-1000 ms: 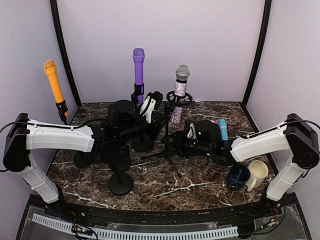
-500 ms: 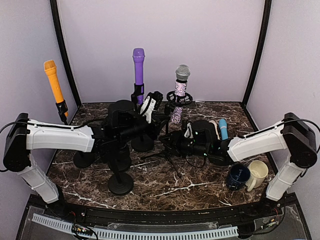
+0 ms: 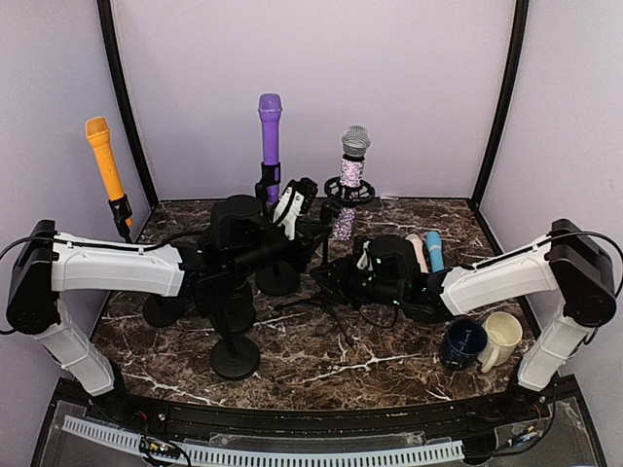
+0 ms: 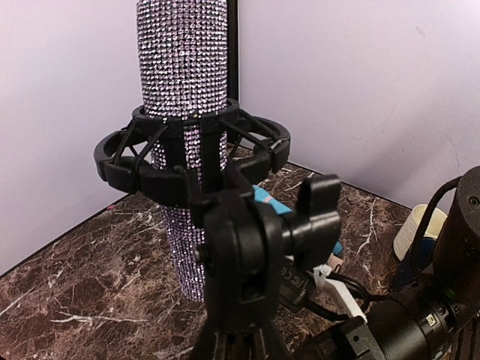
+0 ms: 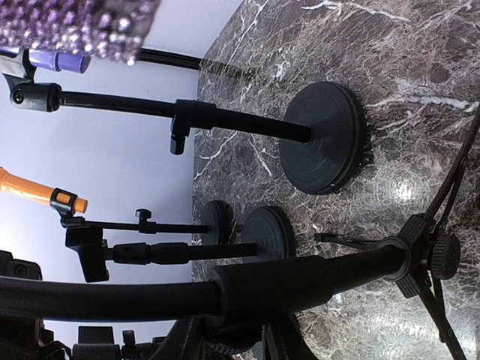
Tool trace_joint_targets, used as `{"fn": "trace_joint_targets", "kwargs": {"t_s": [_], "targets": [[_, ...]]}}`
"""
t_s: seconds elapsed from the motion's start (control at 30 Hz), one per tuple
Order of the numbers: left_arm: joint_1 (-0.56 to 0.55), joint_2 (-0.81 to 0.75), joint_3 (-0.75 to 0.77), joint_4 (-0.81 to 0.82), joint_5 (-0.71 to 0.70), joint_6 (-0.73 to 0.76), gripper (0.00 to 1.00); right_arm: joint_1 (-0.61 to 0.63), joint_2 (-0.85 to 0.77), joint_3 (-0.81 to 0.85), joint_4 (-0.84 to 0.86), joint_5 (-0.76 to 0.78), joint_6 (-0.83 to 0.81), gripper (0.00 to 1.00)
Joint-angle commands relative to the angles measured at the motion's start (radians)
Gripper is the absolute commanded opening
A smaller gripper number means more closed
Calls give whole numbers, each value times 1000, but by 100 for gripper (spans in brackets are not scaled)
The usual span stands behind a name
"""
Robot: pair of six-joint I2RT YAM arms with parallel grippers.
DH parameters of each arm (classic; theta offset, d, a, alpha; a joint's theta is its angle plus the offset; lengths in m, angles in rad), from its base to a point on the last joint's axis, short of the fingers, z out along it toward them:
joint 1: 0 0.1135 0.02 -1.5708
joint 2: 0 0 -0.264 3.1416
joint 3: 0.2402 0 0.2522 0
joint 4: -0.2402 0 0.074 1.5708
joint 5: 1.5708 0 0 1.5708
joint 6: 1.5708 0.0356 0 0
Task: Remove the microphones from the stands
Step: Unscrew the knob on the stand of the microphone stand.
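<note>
Beside the glitter microphone [image 4: 182, 60], left fingers [image 3: 300, 191] closed on its stand; right fingers [image 5: 285, 345] unclear.

- Three upright mics: orange mic [image 3: 102, 156], purple mic [image 3: 270, 122], rhinestone mic [image 3: 350, 173].
- Two mics lying flat: blue mic [image 3: 434, 251], pale mic [image 3: 417, 249].
- Two mugs: dark blue mug [image 3: 463, 342], cream mug [image 3: 504, 333].
- Three round stand bases clearly seen: front base [image 3: 235, 359], left base [image 3: 161, 311], back base [image 3: 277, 280].
- One tripod stand [image 4: 236, 255].
- Two robot arms: left arm [image 3: 112, 268], right arm [image 3: 501, 277].
</note>
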Motion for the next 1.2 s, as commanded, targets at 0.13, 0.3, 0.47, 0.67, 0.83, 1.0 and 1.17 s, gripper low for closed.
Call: {"fn": "trace_joint_targets", "kwargs": {"t_s": [0.13, 0.3, 0.47, 0.67, 0.83, 1.0, 1.17], "targets": [[-17, 0, 0, 59, 18, 2, 0, 6, -47, 35, -91, 108, -32, 10], [-17, -1, -7, 61, 19, 2, 0, 22, -61, 89, -225, 176, -71, 0], [-17, -3, -12, 62, 28, 3, 0, 39, -63, 144, -356, 243, -100, 0], [-17, 2, -13, 59, 38, 4, 0, 56, -54, 211, -487, 312, -109, 0], [-17, 18, -2, 44, 47, 0, 0, 67, -49, 246, -566, 359, -101, 0], [-17, 38, 11, 32, 57, -8, 0, 71, -38, 281, -636, 393, -81, 0], [-18, 58, 24, 21, 66, -12, 0, 72, -23, 297, -663, 403, -60, 0]]}}
